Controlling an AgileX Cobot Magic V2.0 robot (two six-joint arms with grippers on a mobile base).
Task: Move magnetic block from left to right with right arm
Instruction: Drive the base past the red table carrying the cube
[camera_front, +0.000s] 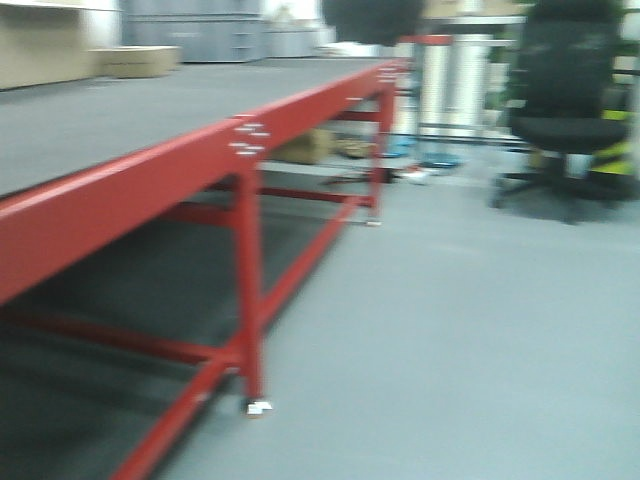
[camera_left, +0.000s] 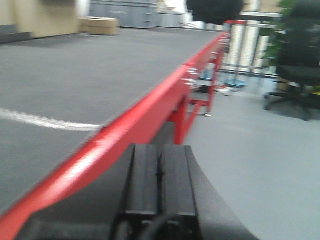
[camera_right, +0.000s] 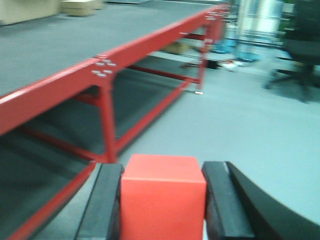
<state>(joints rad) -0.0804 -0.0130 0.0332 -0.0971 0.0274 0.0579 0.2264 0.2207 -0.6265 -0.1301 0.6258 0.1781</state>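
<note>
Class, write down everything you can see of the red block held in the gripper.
The red block is a plain cube, bright orange-red, with smooth matte faces and no markings. Its top and near faces show; its bottom is cut off by the picture's edge. It sits upright between the right gripper's two black fingers, which press its left and right sides. Nothing else is seen touching it.

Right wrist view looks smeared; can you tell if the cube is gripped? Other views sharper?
Right wrist: blurred, yet the red cube clearly sits clamped in the right pincer. Left wrist: soft, glare on the red table rail. Front: motion-blurred throughout.
</note>
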